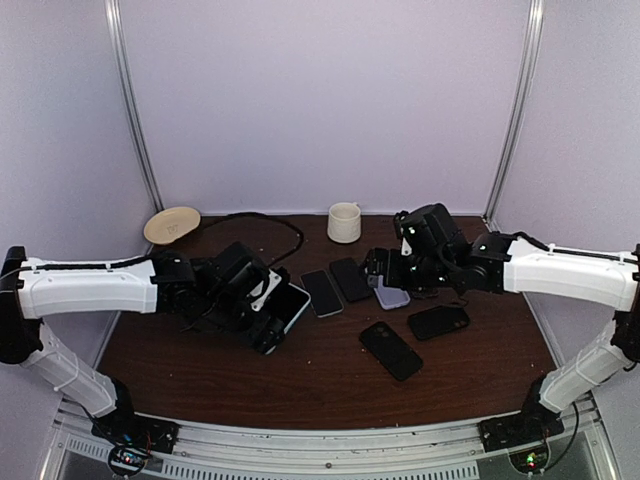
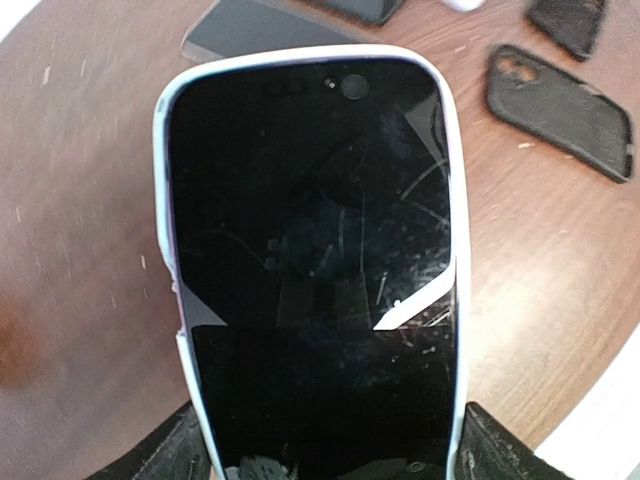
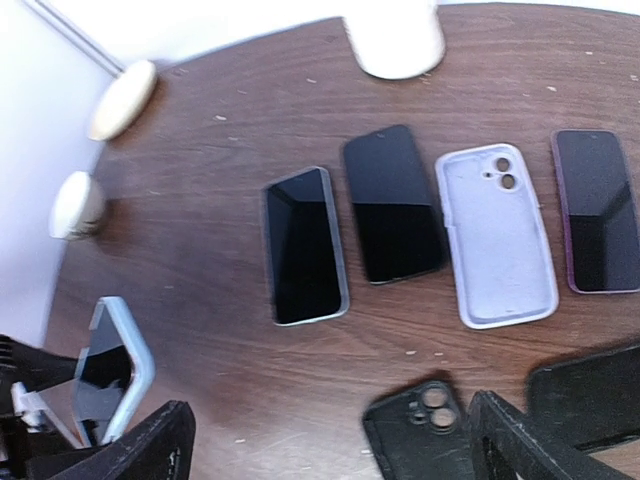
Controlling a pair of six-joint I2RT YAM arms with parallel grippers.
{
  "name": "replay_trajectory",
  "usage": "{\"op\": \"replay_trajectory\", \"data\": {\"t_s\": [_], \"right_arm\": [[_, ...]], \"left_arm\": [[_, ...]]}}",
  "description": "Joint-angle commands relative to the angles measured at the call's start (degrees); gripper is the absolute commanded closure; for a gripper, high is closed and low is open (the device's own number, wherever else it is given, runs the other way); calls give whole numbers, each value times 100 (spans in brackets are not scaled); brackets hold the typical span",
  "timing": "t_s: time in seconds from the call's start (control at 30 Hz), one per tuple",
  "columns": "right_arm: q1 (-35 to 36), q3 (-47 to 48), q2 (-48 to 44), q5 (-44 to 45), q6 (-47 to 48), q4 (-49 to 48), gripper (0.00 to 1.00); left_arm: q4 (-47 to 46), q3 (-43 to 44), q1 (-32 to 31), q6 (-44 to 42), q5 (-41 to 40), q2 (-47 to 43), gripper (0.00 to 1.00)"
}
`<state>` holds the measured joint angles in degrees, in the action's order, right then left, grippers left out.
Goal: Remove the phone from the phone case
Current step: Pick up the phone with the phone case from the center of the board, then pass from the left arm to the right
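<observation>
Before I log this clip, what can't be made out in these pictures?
- Left wrist: the bottom frame edge cuts off the lower end of the cased phone, so how the left pincer grips it is unseen.
- Top external: the fingertips of the right pincer are too small and dark to separate.
- Right wrist: the top edge cuts off the mug.

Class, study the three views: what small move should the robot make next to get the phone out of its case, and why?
Probably swing the right gripper over to the case rim. The left gripper is shut on the phone, whose pale case wraps its edges, while the right one hangs open and empty above the loose phones.
</observation>
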<state>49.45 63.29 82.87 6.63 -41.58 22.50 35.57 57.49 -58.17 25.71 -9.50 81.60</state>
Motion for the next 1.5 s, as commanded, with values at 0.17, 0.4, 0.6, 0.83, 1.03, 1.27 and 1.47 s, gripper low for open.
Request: {"op": "replay_trajectory", "data": {"t_s": [0.17,0.4,0.6,0.83,1.03,1.27,1.47], "right_arm": [[-32,-686,-616,-2116,-743,-1484,3],[-22,-826,-525,-2948,-1430,-2458,14],[-16,-783,-240,-3523,-1831,-3220,20],[-14,-677,136,-3604,-1831,-3264,39],[-14,-766,279,-3610,-1825,-3491,57],[-32,-941,243,-3486,-1685,-3458,76],[-32,-1093,32,-3575,-1609,-3352,95]], "left_arm": [[-30,1353,6,-1953,186,-72,18],[-330,1490,11,-2374,322,9,18],[-384,1477,11,-2471,333,-59,18],[-455,1322,7,-2439,618,-130,19],[-455,1250,9,-2457,678,-158,20],[-455,1194,9,-2516,820,-136,21],[-447,1291,10,-2512,883,-35,21]]}}
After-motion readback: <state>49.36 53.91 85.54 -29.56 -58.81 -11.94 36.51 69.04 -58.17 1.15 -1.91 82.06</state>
